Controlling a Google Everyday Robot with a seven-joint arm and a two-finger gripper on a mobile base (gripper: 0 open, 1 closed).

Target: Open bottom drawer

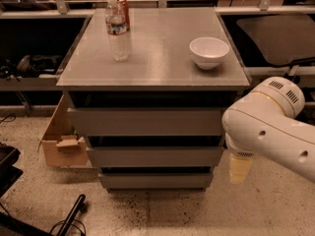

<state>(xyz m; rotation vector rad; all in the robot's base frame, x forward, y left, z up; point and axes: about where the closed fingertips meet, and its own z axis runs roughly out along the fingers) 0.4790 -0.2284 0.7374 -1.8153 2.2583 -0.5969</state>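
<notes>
- Currently the bottom drawer (156, 180) sits shut, lowest of three under the worktop (157, 58).
- Gripper (240, 168) hangs pointing down, to that drawer's right, near but not touching it; open or closed cannot be told.

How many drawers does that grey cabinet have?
3, stacked: the top drawer under the tabletop, the middle drawer below it, and the bottom drawer nearest the floor. None looks hidden. The gripper hangs beside the bottom drawer, not touching it.
</notes>
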